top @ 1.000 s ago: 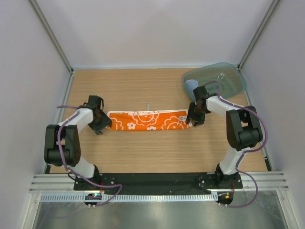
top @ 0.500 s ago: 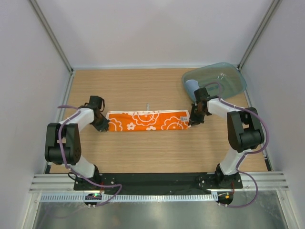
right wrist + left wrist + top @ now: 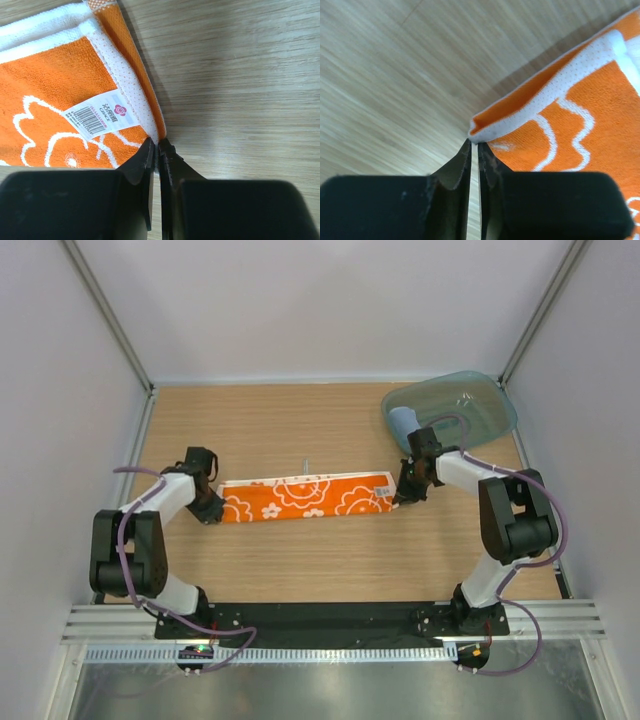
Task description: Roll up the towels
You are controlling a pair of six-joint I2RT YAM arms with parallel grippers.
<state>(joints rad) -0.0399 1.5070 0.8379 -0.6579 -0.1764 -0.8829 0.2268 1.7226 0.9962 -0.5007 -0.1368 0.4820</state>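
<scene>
Towel seen from above: the orange towel (image 3: 305, 497) lies as a long folded strip across the middle of the desk (image 3: 300, 430), its left end now drawn slightly nearer the arm bases than a second ago. Both claws, open then, have closed, the left claw (image 3: 212, 505) on one end and the right claw (image 3: 402, 492) on the other. The blue towel (image 3: 403, 420) waits in the tray (image 3: 490, 410).

Left wrist: the jaws pinch the tip of the white-hemmed corner.

Right wrist: the jaws nip the corner just below the label (image 3: 102, 116).

With both ends held, a straightening pull or a fold looks likely next.
</scene>
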